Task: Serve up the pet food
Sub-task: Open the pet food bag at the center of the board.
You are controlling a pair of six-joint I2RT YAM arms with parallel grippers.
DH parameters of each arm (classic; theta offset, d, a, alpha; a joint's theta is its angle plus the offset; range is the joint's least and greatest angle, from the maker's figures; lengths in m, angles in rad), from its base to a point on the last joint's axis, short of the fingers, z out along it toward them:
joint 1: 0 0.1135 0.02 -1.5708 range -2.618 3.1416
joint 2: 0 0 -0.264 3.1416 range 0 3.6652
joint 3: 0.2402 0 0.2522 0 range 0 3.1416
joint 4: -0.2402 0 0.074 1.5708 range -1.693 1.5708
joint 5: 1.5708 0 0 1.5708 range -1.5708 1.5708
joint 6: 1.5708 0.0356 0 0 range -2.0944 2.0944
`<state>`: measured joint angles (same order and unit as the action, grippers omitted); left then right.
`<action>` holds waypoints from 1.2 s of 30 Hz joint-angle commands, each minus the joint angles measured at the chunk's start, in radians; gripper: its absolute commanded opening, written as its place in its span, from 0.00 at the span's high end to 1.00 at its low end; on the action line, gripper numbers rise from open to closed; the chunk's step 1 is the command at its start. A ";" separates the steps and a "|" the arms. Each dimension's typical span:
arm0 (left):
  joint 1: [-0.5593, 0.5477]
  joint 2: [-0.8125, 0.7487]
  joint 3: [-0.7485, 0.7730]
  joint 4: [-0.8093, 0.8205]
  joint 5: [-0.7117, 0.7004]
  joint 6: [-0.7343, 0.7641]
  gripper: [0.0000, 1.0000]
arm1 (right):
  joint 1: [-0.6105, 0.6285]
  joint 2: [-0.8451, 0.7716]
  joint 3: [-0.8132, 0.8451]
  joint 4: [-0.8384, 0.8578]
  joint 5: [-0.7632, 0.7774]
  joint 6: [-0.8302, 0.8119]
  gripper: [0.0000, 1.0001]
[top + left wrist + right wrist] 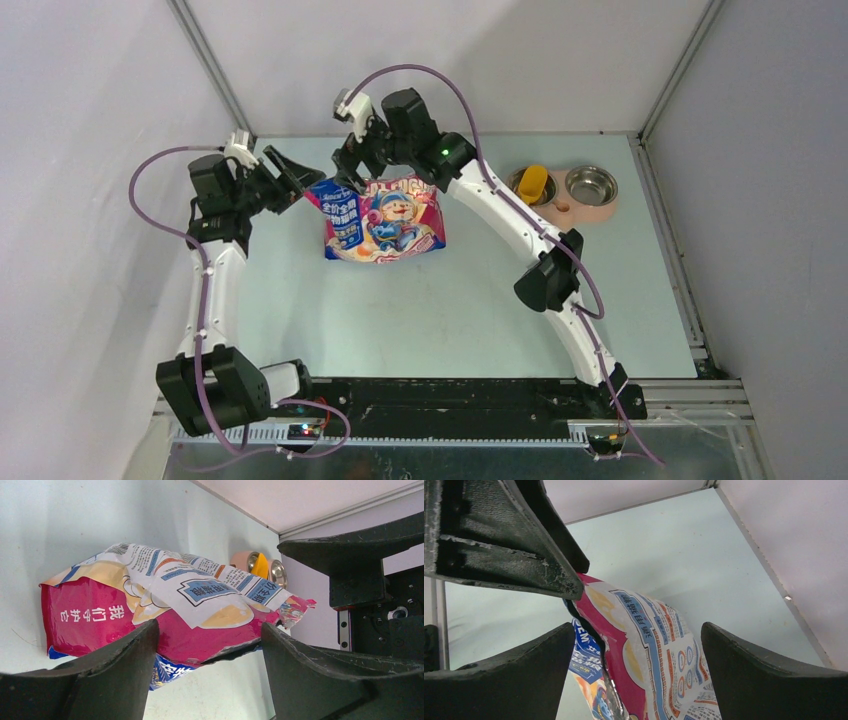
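Counter (430, 320) carrying the printed food bag (383, 222). My left end effector (303, 185) and right end effector (350, 175), both open and gripping nothing, flank the bag's far edge, presumably to spread it. Pet food hidden, likely inside the bag; twin bowl (565, 206) and yellow scoop (532, 183) right of bag.

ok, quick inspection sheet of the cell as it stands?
Surface: pale green table, no loose kibble seen on it.
Job's things: pet food not visible; printed bag standing upright at far centre, top edge looks torn open.
Clutter: pink double bowl stand far right, yellow scoop in the bowl nearer the bag; other bowl looks empty.
Grippers: left gripper open at the bag's corner; right gripper open, straddling its top edge; neither closed on it.
Cables: purple cable looped off each arm, clear of the bag.
Surroundings: white walls, metal frame rails.
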<state>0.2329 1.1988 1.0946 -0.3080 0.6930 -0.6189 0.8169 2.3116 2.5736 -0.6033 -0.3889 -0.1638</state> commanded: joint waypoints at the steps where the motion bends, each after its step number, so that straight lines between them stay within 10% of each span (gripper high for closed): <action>1: -0.024 -0.048 -0.004 -0.054 0.038 0.020 0.22 | -0.001 -0.036 0.044 0.051 0.061 0.008 0.01; 36: 0.114 -0.016 0.118 -0.091 0.122 0.008 0.08 | -0.024 -0.050 0.040 0.041 0.063 -0.001 0.01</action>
<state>0.3439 1.1934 1.1862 -0.4644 0.7689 -0.5610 0.7959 2.3116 2.5736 -0.5888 -0.3332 -0.1650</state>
